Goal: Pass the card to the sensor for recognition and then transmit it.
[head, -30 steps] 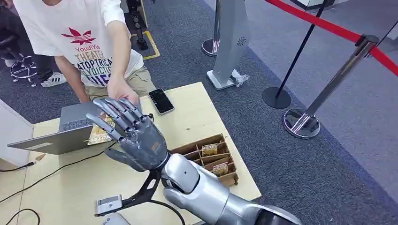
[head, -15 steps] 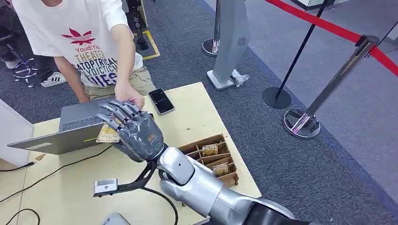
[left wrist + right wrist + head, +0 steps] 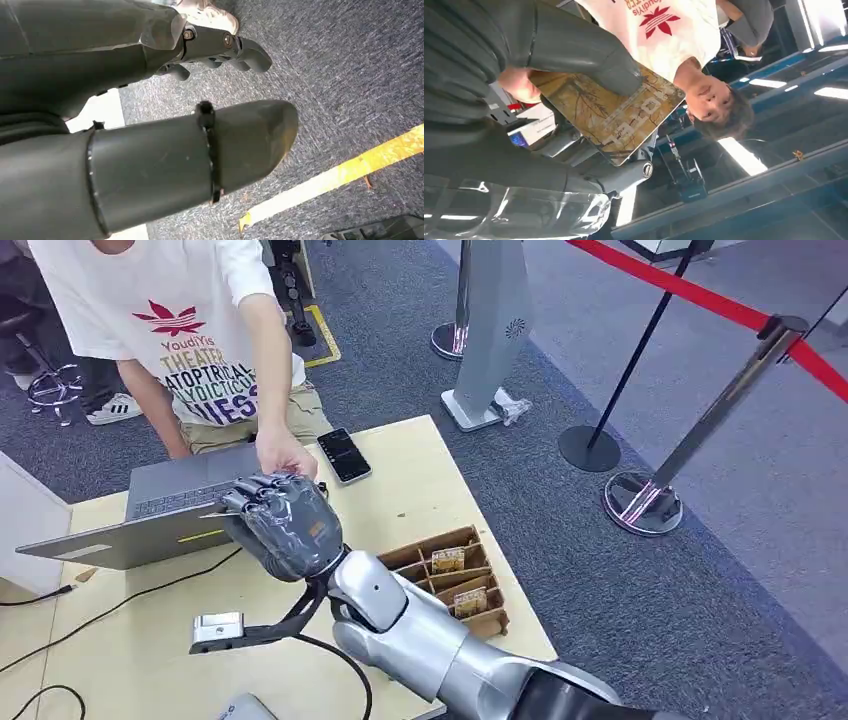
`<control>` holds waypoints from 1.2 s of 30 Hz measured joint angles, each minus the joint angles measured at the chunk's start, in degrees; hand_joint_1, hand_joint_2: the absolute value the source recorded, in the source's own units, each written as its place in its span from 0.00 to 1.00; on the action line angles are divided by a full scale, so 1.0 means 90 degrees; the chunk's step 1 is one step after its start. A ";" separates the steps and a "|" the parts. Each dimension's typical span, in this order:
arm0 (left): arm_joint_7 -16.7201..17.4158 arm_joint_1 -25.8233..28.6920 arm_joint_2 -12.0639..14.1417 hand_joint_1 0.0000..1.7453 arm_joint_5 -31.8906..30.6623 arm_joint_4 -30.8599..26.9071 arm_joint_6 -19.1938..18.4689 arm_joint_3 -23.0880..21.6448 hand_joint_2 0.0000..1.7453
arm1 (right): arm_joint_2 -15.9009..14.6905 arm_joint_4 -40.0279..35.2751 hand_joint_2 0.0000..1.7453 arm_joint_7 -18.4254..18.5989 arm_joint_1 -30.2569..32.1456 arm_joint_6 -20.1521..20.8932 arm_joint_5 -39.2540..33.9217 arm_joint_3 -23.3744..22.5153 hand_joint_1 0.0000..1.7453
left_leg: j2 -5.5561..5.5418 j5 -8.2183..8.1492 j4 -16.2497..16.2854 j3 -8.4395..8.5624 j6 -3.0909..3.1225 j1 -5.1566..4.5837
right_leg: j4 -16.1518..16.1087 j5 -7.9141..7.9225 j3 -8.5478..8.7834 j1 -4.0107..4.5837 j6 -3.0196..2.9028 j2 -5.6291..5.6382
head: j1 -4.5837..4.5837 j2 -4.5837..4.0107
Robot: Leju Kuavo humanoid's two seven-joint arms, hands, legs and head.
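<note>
right now the right hand has its fingers curled around the card, thumb pressed on its patterned face, while a person's hand sits just past the fingertips, touching or nearly so. likely risk: the card slips if the person lets go before the fingers have it, or gets tugged askew against a firm clamp. a laptop lies beneath and beside the fingers, a phone just beyond them, a cardboard card box back by the forearm. the left hand hangs over carpet, fingers loosely curled on nothing.
</note>
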 joint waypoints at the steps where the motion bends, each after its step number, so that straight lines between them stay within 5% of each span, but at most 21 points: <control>1: -0.0002 0.0003 0.0002 0.00 0.0019 0.0000 0.0002 0.0002 0.00 | 0.0002 0.0007 1.00 -0.0007 0.0000 0.0000 -0.0005 0.0000 0.87 | 0.0000 0.0000 0.0000 -0.0001 0.0000 0.0000 | 0.0000 0.0000 0.0000 0.0000 0.0000 0.0000 | 0.0000 0.0000; 4: -0.0015 0.0029 0.0007 0.00 0.0085 0.0000 0.0022 0.0015 0.00 | 0.0022 0.0036 1.00 -0.0032 -0.0006 0.0000 -0.0097 0.0019 0.96 | 0.0000 0.0000 0.0000 0.0000 0.0000 0.0000 | 0.0000 0.0000 0.0000 0.0000 0.0000 0.0000 | 0.0000 0.0000; 12: -0.0090 0.0099 0.0022 0.00 0.0214 0.0000 0.0087 0.0151 0.00 | 0.0053 -0.0214 1.00 -0.0423 -0.0002 0.0171 -0.1490 0.0338 1.00 | 0.0000 0.0000 0.0000 0.0000 0.0000 0.0000 | 0.0000 0.0000 -0.0001 0.0001 0.0000 0.0000 | 0.0000 0.0000; 20: -0.0214 0.0202 0.0066 0.00 0.0434 0.0000 0.0153 0.0326 0.00 | 0.0012 -0.1706 1.00 -0.1037 0.0270 0.2275 -0.5033 0.0765 1.00 | -0.0001 -0.0001 0.0000 -0.0001 0.0000 0.0000 | 0.0000 -0.0002 -0.0002 0.0001 -0.0001 -0.0001 | 0.0000 0.0000; 27: -0.0303 0.0227 0.0112 0.00 0.0510 0.0000 0.0206 0.0469 0.00 | -0.0228 -0.2540 1.00 -0.1052 0.0479 0.3609 -0.6497 0.1250 1.00 | 0.0000 -0.0001 0.0000 -0.0001 0.0001 0.0000 | -0.0002 -0.0001 -0.0002 0.0000 -0.0001 -0.0001 | 0.0000 0.0000; 36: -0.0347 0.0231 0.0119 0.00 0.0488 0.0000 0.0231 0.0491 0.00 | -0.0469 -0.2074 1.00 -0.0935 0.0414 0.4583 -0.7347 0.2424 1.00 | 0.0000 -0.0001 0.0000 0.0000 0.0001 0.0001 | -0.0001 -0.0002 -0.0002 0.0002 -0.0001 0.0000 | 0.0000 0.0000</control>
